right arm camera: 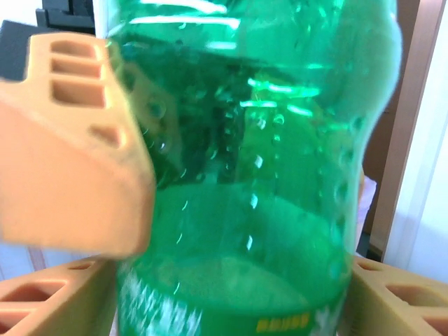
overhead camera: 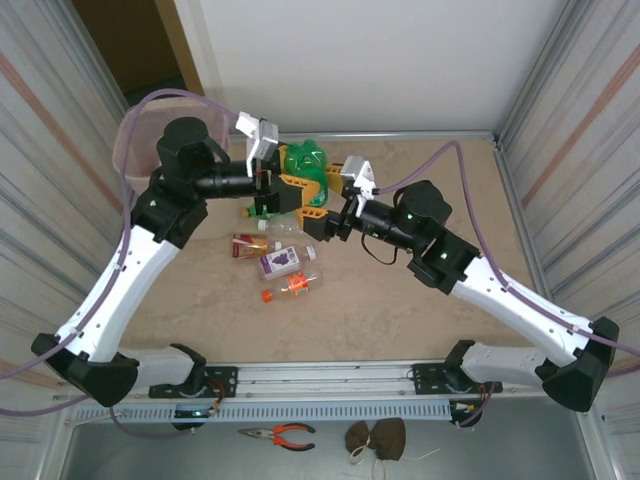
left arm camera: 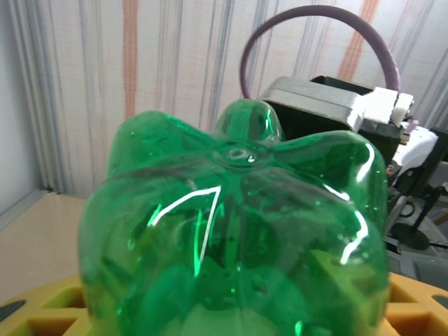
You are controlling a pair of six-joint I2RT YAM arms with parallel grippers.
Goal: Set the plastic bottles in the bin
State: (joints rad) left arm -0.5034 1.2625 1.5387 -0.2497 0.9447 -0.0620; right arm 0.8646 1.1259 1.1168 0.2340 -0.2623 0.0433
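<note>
Left gripper (overhead camera: pixel 292 185) is clamping the green bottle (overhead camera: pixel 306 158), right of the bin (overhead camera: pixel 128 150). Right gripper (overhead camera: pixel 318 210) is straddling it too, grip unclear. Other bottles (overhead camera: pixel 280 262) are lying on the table (overhead camera: pixel 420 310).

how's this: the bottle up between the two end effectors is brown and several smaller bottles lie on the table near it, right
Not quite: the bottle between the left end effector and the right end effector is green, not brown, as both wrist views show plainly. The rest holds: several smaller bottles lie on the table near it, seen in the top view.
</note>
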